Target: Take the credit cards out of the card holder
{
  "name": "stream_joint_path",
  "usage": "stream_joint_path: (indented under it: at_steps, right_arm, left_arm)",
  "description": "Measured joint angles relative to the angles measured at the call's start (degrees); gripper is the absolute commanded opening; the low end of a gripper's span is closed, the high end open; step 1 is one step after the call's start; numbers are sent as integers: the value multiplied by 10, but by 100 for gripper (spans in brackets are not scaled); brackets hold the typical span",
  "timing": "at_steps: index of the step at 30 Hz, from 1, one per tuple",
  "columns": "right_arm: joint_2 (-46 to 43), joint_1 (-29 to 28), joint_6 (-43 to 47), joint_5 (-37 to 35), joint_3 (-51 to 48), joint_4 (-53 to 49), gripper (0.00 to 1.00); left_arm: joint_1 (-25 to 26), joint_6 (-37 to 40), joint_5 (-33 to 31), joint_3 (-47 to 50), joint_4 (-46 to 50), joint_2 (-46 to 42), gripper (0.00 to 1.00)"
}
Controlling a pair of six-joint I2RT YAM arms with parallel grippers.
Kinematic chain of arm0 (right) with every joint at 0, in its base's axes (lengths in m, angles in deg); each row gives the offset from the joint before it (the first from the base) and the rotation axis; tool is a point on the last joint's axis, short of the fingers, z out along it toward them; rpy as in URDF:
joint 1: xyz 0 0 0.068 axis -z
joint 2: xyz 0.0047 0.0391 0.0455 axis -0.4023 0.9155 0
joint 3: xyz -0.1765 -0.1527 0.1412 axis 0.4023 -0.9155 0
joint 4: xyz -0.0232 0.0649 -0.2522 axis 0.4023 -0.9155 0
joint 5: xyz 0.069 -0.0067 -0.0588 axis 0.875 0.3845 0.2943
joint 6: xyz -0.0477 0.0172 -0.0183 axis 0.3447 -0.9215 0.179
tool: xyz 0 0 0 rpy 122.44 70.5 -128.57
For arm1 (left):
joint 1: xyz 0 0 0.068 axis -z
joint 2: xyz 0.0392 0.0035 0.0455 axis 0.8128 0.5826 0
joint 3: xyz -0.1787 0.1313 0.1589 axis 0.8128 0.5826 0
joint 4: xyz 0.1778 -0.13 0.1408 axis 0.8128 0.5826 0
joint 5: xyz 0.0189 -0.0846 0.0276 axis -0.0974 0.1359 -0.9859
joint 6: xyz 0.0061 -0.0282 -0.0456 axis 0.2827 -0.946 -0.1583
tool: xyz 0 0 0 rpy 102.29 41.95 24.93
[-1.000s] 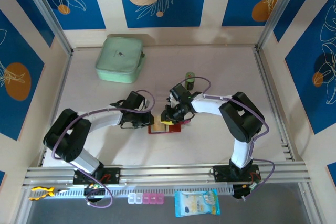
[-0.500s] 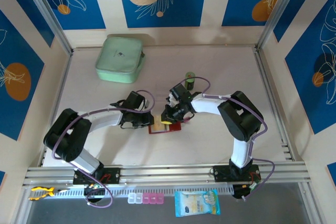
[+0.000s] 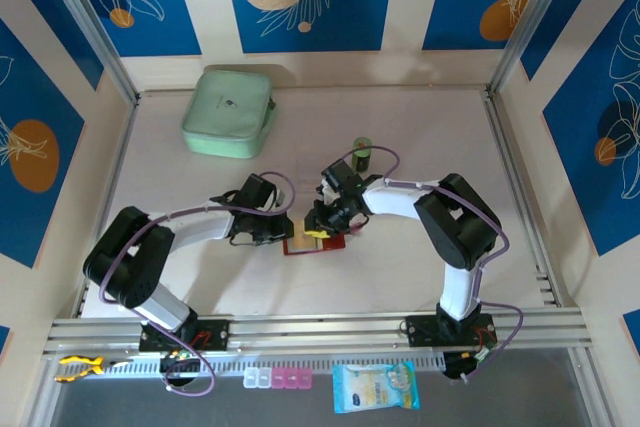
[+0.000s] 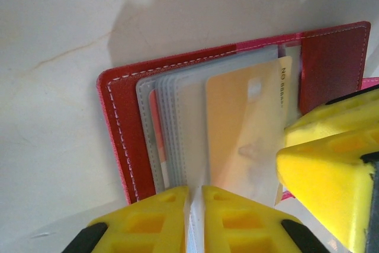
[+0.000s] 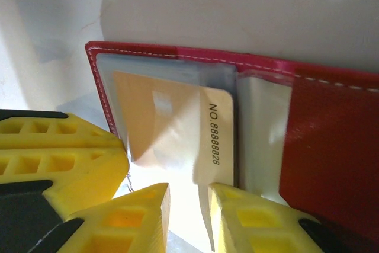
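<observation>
Pale surface [image 3: 420,147], centre: card holder [image 4: 118,122] lying open, sleeves fanned. Tan credit card [image 5: 172,128] part-way out of its sleeve. Left fingers [image 4: 180,205] nearly closed on the sleeve edges; right fingers [image 5: 157,205] narrow astride the card's edge, grip uncertain. Step: extraction. Next: firm pinch, straight pull.

The top view is bright, even and sharp, with faint shadows beside the arms on the tabletop [image 3: 400,277]. Both wrist views are close. The yellow jaws blur at the bottom edge, glare whitens the sleeves [image 5: 260,128], and soft shadows cross the tabletop.
</observation>
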Motion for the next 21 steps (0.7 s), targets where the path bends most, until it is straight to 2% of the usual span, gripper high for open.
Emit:
stream_joint_path:
  at_steps: [6,21]
  right_arm:
    - [-16,0,6,-27,0,-20,29]
    - [-59,6,7,-32,-13,-29,30]
  left_arm:
    - [0,0,0,0,0,0,15]
    - [-19,20,-5,-20,16,9,15]
